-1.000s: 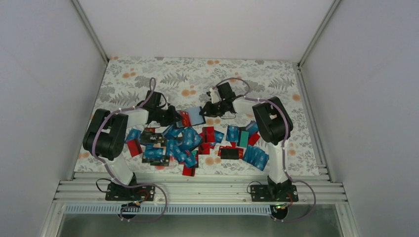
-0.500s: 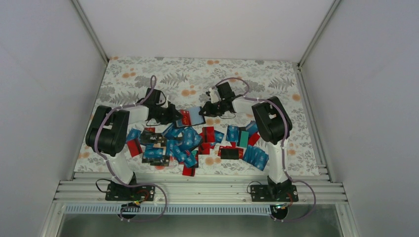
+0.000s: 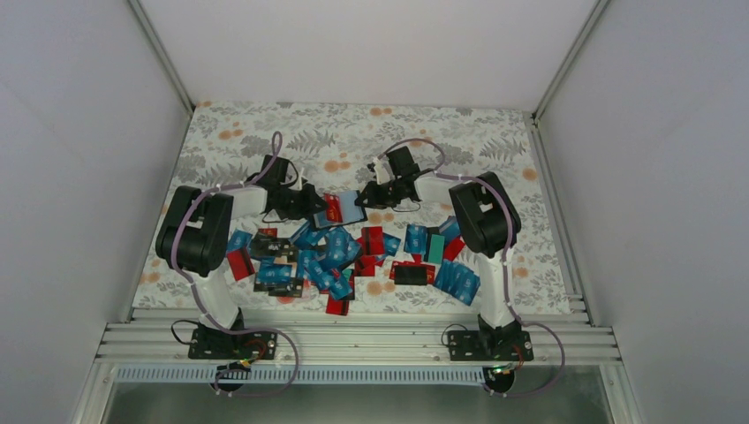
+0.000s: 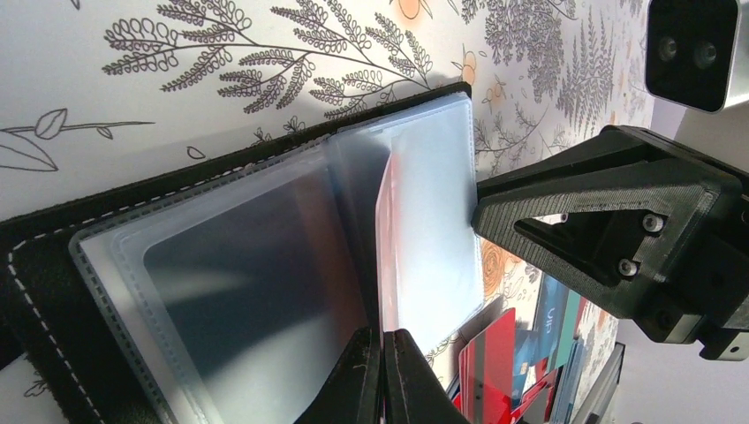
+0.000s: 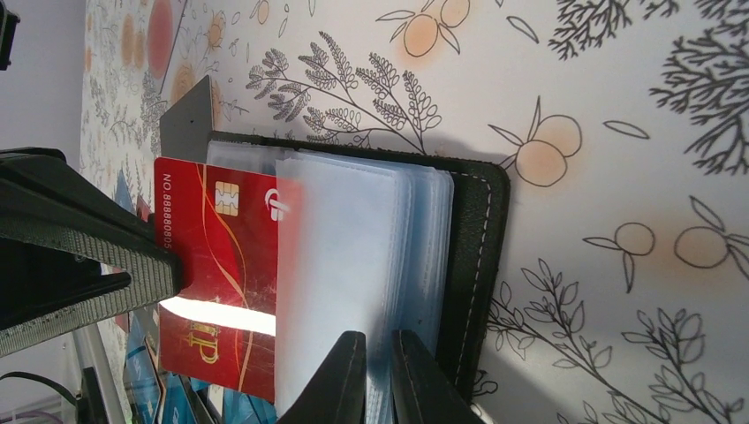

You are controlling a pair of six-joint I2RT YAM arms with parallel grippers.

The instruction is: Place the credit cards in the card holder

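The black card holder [image 3: 351, 207] lies open on the floral table, its clear sleeves [image 4: 238, 265] fanned out. My left gripper [image 3: 319, 209] is shut on a red credit card [image 5: 216, 265]. In the left wrist view the card [image 4: 383, 221] shows edge-on above that gripper [image 4: 385, 340]. Its far end sits partly inside a sleeve. My right gripper [image 3: 369, 201] comes from the other side. It [image 5: 378, 340] is shut on a bunch of sleeves next to the holder's black cover [image 5: 472, 256]. Several more credit cards [image 3: 340, 256], blue, red, black and teal, lie heaped nearer the arm bases.
White walls close the table in on three sides. An aluminium rail [image 3: 353, 340] with both arm bases runs along the near edge. The two grippers work almost tip to tip over the holder. Bare floral cloth [image 3: 353, 132] stretches behind it.
My left gripper has edged slightly right with the red card, toward the holder. The right gripper and the holder have stayed put.
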